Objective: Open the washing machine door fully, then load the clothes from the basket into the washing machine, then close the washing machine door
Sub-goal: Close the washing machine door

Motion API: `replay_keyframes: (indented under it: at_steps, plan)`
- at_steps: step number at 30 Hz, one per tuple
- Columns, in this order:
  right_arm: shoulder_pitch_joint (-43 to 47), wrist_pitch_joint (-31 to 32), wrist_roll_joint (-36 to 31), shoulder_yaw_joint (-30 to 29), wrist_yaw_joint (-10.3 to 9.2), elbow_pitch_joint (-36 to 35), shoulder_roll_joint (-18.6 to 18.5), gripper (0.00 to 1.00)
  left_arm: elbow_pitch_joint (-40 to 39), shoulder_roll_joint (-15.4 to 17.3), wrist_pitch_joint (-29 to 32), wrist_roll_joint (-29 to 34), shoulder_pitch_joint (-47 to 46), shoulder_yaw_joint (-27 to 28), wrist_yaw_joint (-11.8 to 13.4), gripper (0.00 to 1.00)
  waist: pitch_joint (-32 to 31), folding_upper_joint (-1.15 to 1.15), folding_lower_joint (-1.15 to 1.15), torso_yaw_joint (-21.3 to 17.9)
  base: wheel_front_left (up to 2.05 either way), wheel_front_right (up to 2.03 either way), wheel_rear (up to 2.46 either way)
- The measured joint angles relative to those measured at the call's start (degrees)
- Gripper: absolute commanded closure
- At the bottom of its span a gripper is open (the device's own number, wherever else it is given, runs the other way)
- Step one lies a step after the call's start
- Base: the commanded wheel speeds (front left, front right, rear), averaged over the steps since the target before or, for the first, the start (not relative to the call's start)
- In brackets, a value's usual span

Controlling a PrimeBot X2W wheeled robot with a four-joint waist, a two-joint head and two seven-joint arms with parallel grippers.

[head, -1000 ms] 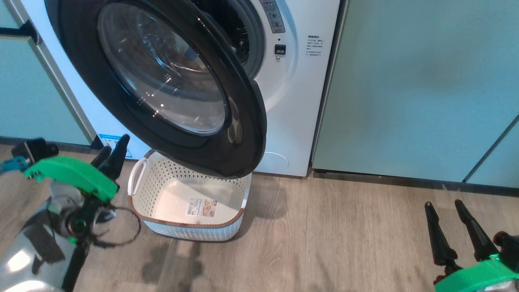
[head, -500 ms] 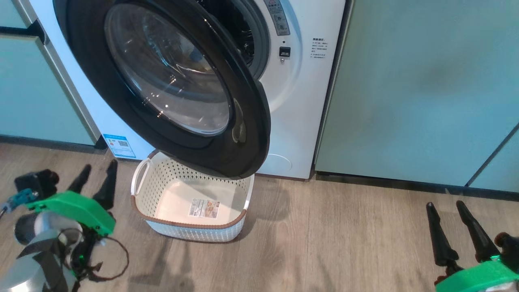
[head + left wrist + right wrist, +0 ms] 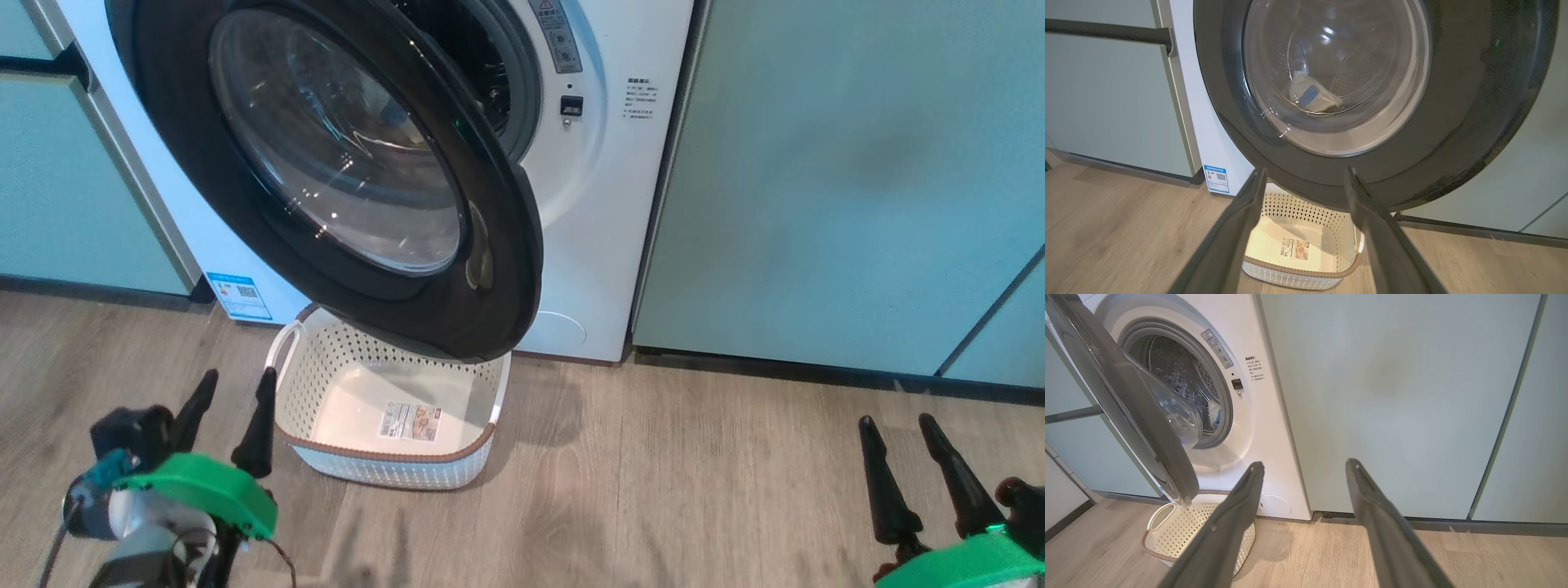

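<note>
Right of left tool: basket (apart)

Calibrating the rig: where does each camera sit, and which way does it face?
Head view: high, looking forward and down at the washing machine door and basket; left gripper and right gripper at bottom corners.
Left wrist view: low, facing the door's glass; left gripper at bottom.
Right wrist view: low, facing the washing machine and cabinet; right gripper at bottom.
Shared: all show the basket below the open door.
</note>
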Motion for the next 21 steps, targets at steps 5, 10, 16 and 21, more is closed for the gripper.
replay_keyframes:
  at_steps: [5,10,16,21]
  plan:
    - [0.0,0.0,0.0,-0.1,0.0,0.0,0.1,0.0,-1.6,-2.1,0.0,3.9,2.0,1.9,0.0,0.0,0.0,0.0,0.0,-0.1,0.0,0.0,0.0]
    - [0.0,0.0,0.0,-0.1,0.0,0.0,0.2,0.0,-2.0,-2.8,0.0,5.1,3.0,3.2,0.0,0.0,0.0,0.0,0.0,-0.4,0.0,0.0,0.0]
    - [0.0,0.0,0.0,-0.2,0.0,-0.1,0.3,0.0,-2.4,-3.1,0.0,5.6,3.2,4.3,0.0,0.0,0.1,0.0,0.0,-0.7,0.0,0.0,0.0]
    - [0.1,0.0,0.0,-0.5,0.0,-0.1,0.4,0.0,-2.4,-3.1,0.0,5.7,3.2,4.6,0.0,0.0,0.2,0.0,0.0,-0.9,0.0,0.0,0.0]
